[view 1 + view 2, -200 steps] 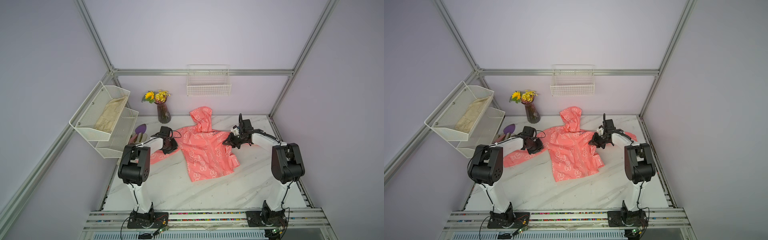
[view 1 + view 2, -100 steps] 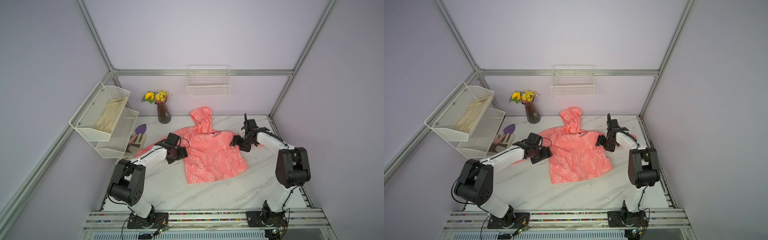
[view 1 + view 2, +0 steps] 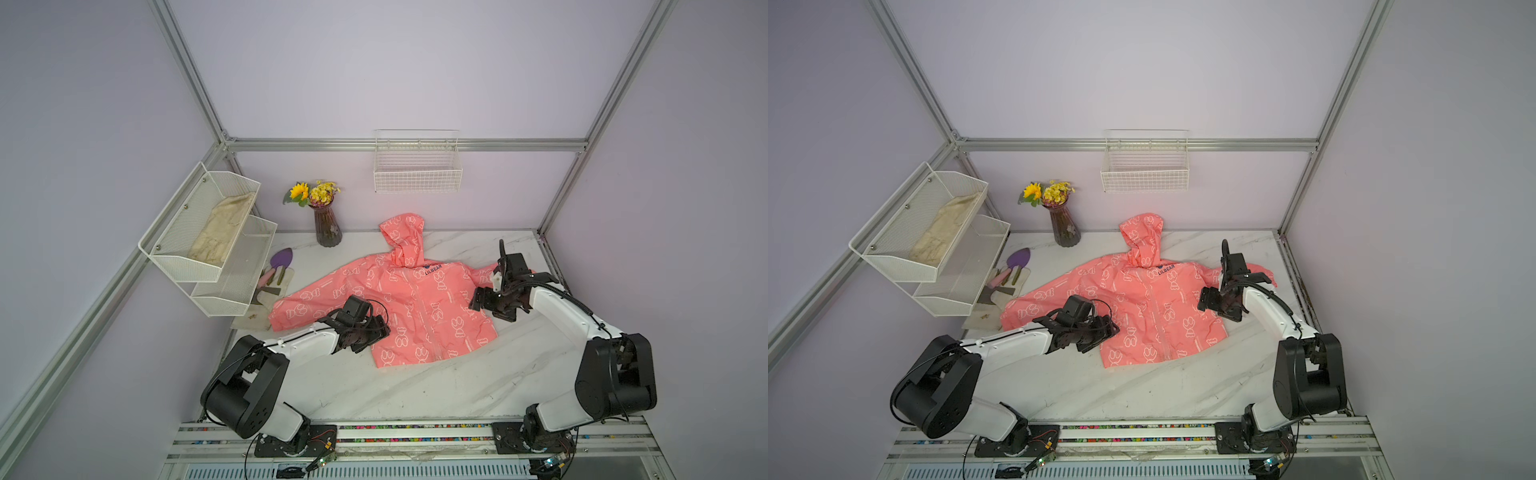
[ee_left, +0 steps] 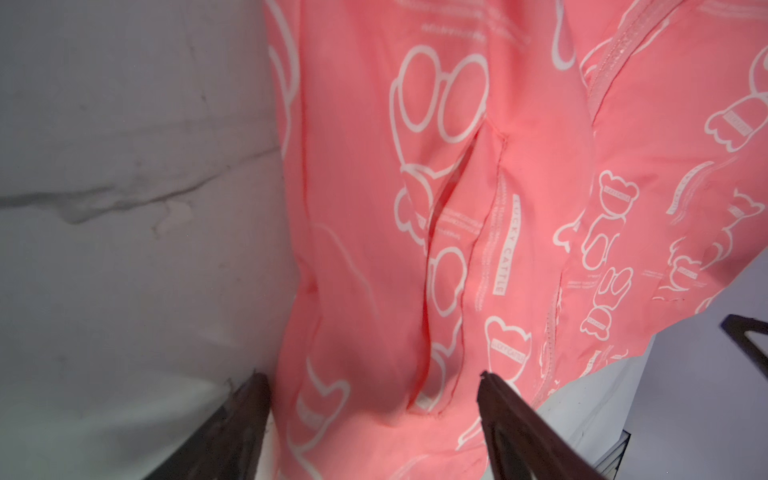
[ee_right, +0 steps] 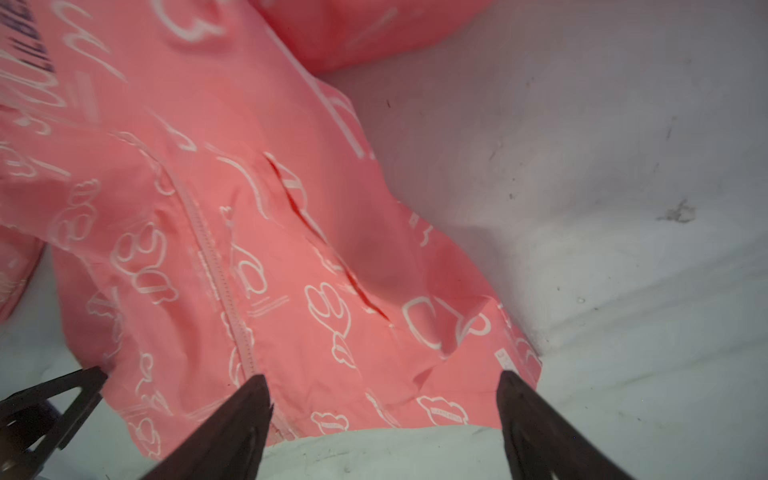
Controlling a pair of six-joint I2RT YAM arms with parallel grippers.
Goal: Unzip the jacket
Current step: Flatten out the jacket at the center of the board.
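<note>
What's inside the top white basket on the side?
A crumpled beige cloth lies inside the upper mesh basket. Anything beneath the cloth is covered, so I cannot tell.

jacket (image 3: 415, 307) on table (image 3: 415, 386), vase (image 3: 328, 228) behind — rack (image 3: 178, 220) left

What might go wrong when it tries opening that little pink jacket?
Both the left gripper and right gripper are open, so nothing pins the jacket; tugging the zipper may just drag it across the table. The fabric is rippled beside the zipper, so jaws might pinch cloth instead.
</note>
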